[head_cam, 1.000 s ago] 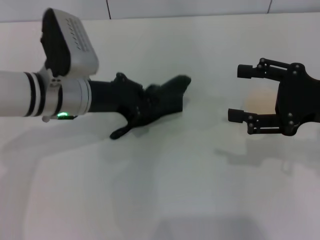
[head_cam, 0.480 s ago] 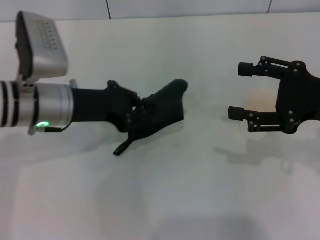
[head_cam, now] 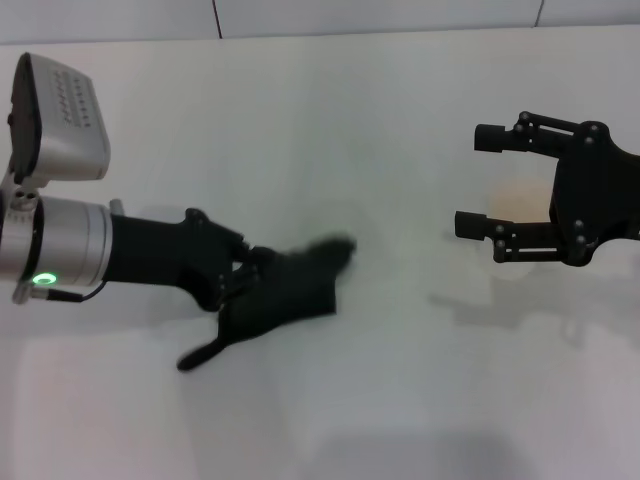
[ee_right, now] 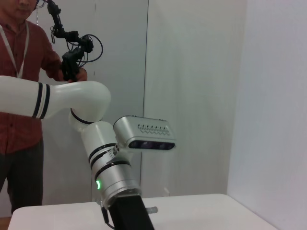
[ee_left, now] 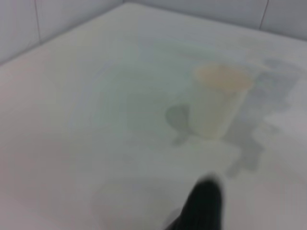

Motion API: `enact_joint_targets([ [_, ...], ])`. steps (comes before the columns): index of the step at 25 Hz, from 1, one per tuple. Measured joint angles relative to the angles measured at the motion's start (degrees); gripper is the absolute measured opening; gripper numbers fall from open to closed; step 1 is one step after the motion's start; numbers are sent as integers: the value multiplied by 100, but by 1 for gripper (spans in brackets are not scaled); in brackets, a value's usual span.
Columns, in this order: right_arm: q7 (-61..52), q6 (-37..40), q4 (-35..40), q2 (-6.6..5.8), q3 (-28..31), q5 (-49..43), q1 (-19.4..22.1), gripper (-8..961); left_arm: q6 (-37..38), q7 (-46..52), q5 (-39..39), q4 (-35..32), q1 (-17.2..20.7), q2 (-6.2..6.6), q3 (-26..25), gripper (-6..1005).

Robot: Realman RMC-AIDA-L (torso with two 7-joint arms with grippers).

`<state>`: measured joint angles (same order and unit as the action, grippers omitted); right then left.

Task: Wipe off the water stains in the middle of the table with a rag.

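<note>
My left gripper (head_cam: 245,285), jaws clamped on the rag (head_cam: 285,290), tail toward 7 o'clock; right gripper (head_cam: 478,185) wide, idle at 3 o'clock; stains unseen.

Large white table (head_cam: 330,400): smooth, matt
Soft black cloth rag (head_cam: 285,295): limp fabric
Pale paper cup (ee_left: 218,100): matt

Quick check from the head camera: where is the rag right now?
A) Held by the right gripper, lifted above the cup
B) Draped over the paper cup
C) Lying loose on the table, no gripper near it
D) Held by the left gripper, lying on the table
D: the left gripper is clamped on the rag, which lies spread on the table, while the right gripper hangs open near the cup.
</note>
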<state>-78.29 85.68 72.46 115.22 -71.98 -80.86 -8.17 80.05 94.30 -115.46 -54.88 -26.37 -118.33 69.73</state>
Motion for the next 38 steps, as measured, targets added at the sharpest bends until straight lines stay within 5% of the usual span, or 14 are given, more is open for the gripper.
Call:
enact_joint_targets([
  [10,-2,-23,14,0,0,0,-12,825,461,437,-599,-251,10,-13,-521,121],
  [23,-28,-25,17,0,5,0,-6,824,640,445,-425,-636,145,-85,-661,387],
  [34,-299,-17,-80,-35,99,-113,-77,824,1817,-312,532,-1542,760,-64,-671,815],
  [38,-442,-10,-110,-32,278,-414,-118,824,2232,-353,551,-1802,913,-32,-756,811],
])
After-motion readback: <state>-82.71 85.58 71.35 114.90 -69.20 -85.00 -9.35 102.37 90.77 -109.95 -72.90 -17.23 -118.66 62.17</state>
